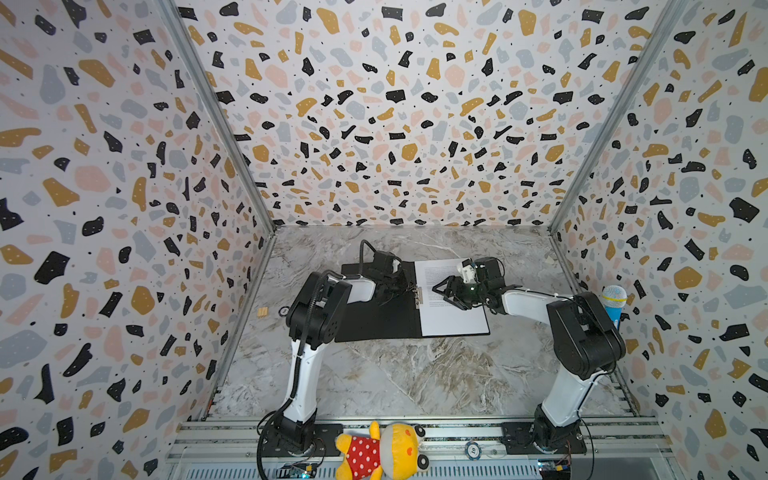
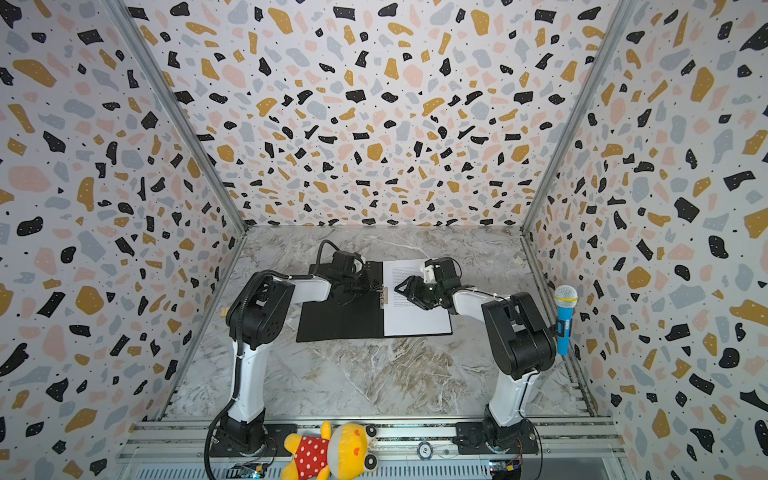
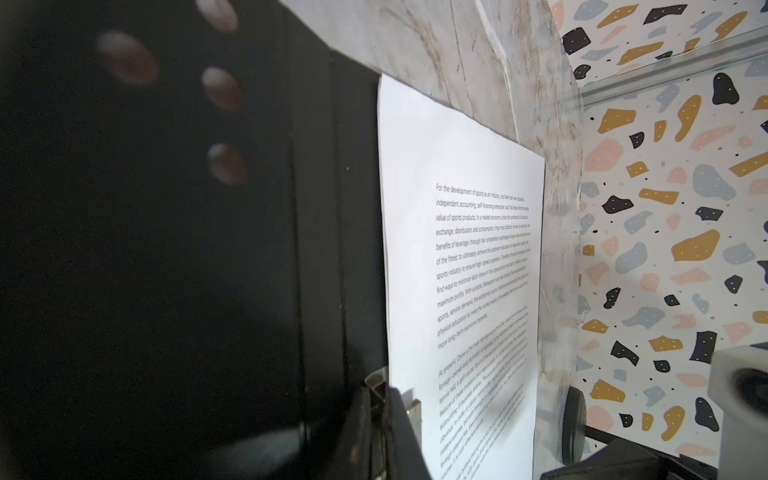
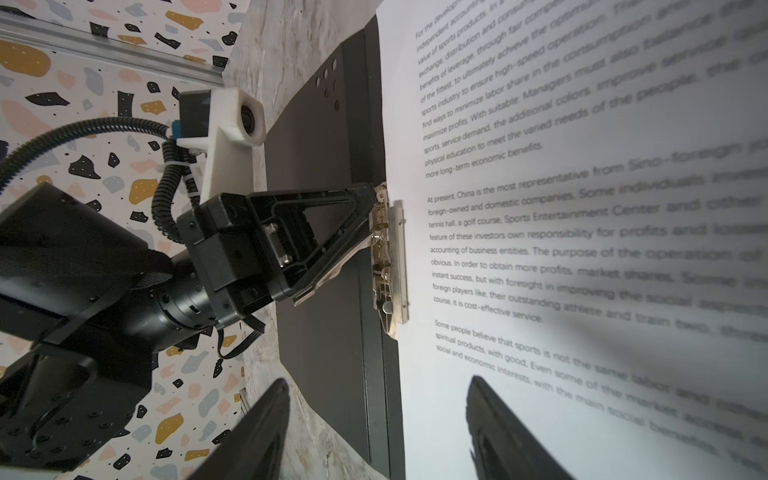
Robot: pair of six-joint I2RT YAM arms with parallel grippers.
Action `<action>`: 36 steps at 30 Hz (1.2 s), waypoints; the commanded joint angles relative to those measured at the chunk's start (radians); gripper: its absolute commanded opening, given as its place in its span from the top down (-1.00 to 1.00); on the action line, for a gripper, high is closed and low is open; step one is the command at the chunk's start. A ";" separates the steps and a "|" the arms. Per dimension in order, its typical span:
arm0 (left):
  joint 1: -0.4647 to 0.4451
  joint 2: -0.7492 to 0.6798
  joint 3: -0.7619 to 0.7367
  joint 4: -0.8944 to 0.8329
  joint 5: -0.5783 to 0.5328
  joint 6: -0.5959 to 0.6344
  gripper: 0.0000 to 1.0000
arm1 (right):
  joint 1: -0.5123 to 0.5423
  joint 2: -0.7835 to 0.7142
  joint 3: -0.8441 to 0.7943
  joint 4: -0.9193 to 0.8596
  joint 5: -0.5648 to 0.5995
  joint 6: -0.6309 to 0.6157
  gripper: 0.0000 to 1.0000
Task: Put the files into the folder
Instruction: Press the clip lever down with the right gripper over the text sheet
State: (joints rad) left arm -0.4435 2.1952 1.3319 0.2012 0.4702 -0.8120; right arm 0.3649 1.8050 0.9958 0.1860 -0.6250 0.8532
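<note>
Lying flat on the right half of the open folder (image 1: 374, 324), the printed text sheet (image 1: 453, 316) appears to have its inner edge under the metal clip (image 4: 392, 257) at the spine. A second sheet cannot be made out.

Risk: a tug or uneven release at the clip could skew or crease the sheet, or slide the folder across the table (image 1: 374, 374).

The left gripper (image 4: 376, 195) extends low over the black left half, jaws closed on one end of the clip. The right gripper (image 4: 376, 386) hangs above the sheet, jaws wide apart, holding nothing.

plush toy (image 1: 386, 453): cut by lower edge | sheet (image 4: 623, 104): text blurred | folder (image 3: 166, 291): dots blurred
</note>
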 commanded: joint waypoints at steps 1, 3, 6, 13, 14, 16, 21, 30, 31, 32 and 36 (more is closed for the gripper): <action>-0.014 0.042 0.004 -0.062 -0.036 0.019 0.87 | 0.021 0.011 0.062 -0.026 -0.015 0.006 -0.36; -0.014 0.041 0.002 -0.062 -0.038 0.020 0.88 | 0.033 0.027 0.086 -0.037 -0.017 0.014 -0.34; -0.014 0.038 0.000 -0.065 -0.040 0.022 0.89 | 0.048 0.054 0.109 -0.046 -0.021 0.046 -0.28; -0.014 0.039 -0.001 -0.060 -0.027 0.026 0.89 | 0.078 0.118 0.159 -0.045 -0.041 0.088 -0.05; -0.014 0.039 -0.002 -0.060 -0.025 0.027 0.90 | 0.079 0.123 0.159 -0.041 -0.041 0.094 -0.04; -0.014 0.040 -0.005 -0.057 -0.023 0.028 0.90 | 0.079 0.131 0.160 -0.028 -0.043 0.110 -0.03; -0.014 0.040 -0.014 -0.049 -0.027 0.028 0.90 | 0.083 0.146 0.168 -0.002 -0.051 0.139 -0.03; -0.014 0.036 -0.019 -0.057 -0.036 0.043 0.90 | 0.086 0.180 0.178 0.053 -0.075 0.200 0.01; -0.014 0.036 -0.019 -0.059 -0.037 0.044 0.90 | 0.086 0.184 0.182 0.058 -0.077 0.207 0.02; -0.014 0.036 -0.019 -0.061 -0.038 0.046 0.90 | 0.088 0.190 0.183 0.064 -0.083 0.211 0.03; -0.014 0.037 -0.020 -0.061 -0.038 0.050 0.91 | 0.091 0.215 0.196 0.080 -0.101 0.229 0.07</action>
State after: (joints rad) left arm -0.4480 2.1960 1.3342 0.2024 0.4610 -0.7910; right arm 0.4473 2.0125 1.1561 0.2436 -0.6994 1.0576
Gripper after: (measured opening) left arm 0.048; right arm 0.469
